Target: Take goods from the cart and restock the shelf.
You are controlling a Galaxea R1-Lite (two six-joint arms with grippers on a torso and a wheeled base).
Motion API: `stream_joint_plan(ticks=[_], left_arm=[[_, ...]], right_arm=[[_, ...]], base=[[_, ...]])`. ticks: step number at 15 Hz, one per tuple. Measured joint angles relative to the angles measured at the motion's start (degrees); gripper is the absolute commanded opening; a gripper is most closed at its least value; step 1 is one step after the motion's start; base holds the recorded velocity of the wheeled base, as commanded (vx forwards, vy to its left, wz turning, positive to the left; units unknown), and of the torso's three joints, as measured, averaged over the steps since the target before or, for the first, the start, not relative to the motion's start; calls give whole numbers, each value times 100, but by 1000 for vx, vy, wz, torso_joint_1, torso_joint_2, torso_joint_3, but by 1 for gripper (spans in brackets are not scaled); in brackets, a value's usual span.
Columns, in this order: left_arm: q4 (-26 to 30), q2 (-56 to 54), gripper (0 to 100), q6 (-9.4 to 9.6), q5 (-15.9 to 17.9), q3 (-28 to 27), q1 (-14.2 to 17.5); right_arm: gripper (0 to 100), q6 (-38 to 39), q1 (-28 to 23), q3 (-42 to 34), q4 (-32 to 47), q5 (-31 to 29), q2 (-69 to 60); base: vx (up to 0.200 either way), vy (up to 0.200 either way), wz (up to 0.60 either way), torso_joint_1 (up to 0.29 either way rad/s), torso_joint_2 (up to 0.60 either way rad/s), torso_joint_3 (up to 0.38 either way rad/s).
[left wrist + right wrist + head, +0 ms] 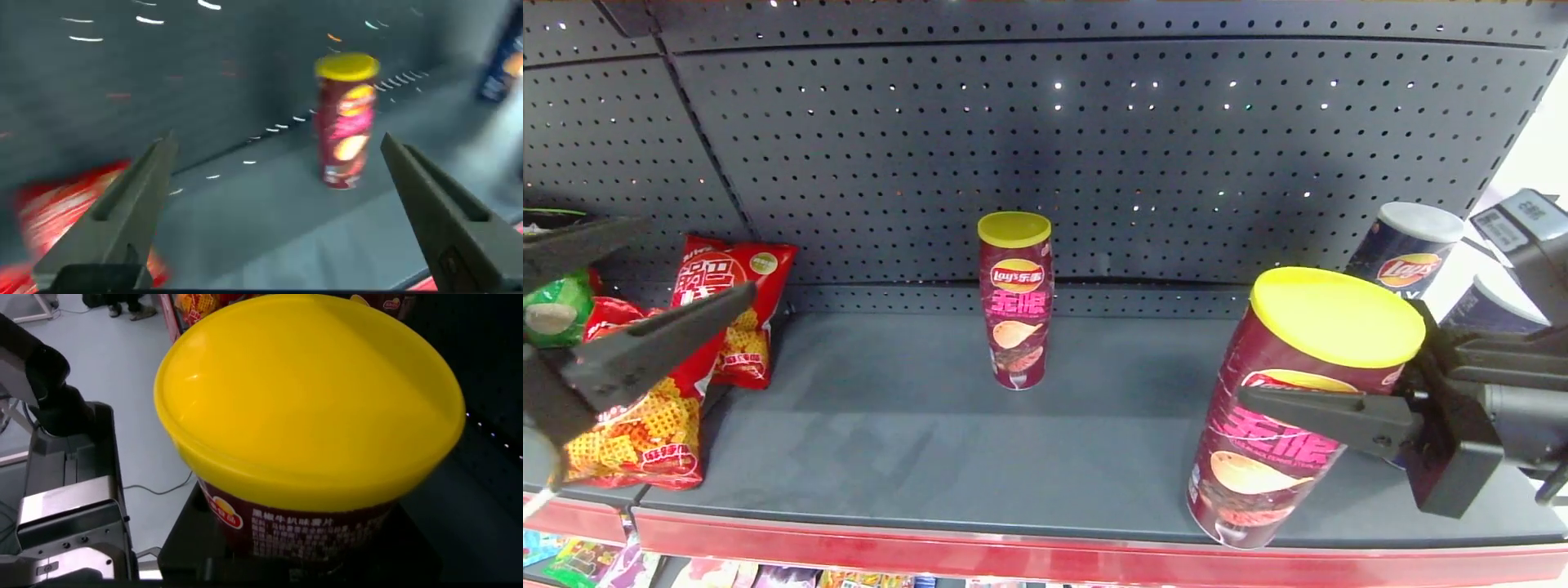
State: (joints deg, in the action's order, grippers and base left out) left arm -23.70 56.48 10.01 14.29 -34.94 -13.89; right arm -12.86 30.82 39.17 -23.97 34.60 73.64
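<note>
A maroon chip can with a yellow lid stands upright at the middle of the grey shelf. My right gripper is shut on a second maroon can, gripped below its yellow lid. That can leans slightly, with its base at the shelf's front right edge. One finger crosses its front; the other is hidden behind it. My left gripper is open and holds nothing, at the shelf's left end in front of the snack bags.
Red snack bags and a green bag fill the shelf's left end. Blue cans with white lids stand at the back right. A perforated back panel closes the shelf. A red strip lines the front.
</note>
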Motion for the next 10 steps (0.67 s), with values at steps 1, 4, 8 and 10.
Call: stream_joint_plan(ticks=[1, 4, 8, 10], left_arm=[[-184, 267, 100, 72, 76, 217, -91], [-339, 875, 100, 239, 117, 562, -345], [-362, 1493, 100, 294, 145, 250, -380], [-369, 1946, 100, 413, 506, -41, -358]], right_arm=[[0, 4, 0, 22, 0, 0, 24], [0, 6, 0, 73, 2, 0, 105], [0, 55, 0, 317, 5, 5, 235], [0, 126, -1, 510, -1, 2, 325]], base=[[0, 0, 0, 0, 0, 0], [0, 0, 0, 0, 0, 0], [0, 0, 0, 0, 0, 0], [0, 0, 0, 0, 0, 0]])
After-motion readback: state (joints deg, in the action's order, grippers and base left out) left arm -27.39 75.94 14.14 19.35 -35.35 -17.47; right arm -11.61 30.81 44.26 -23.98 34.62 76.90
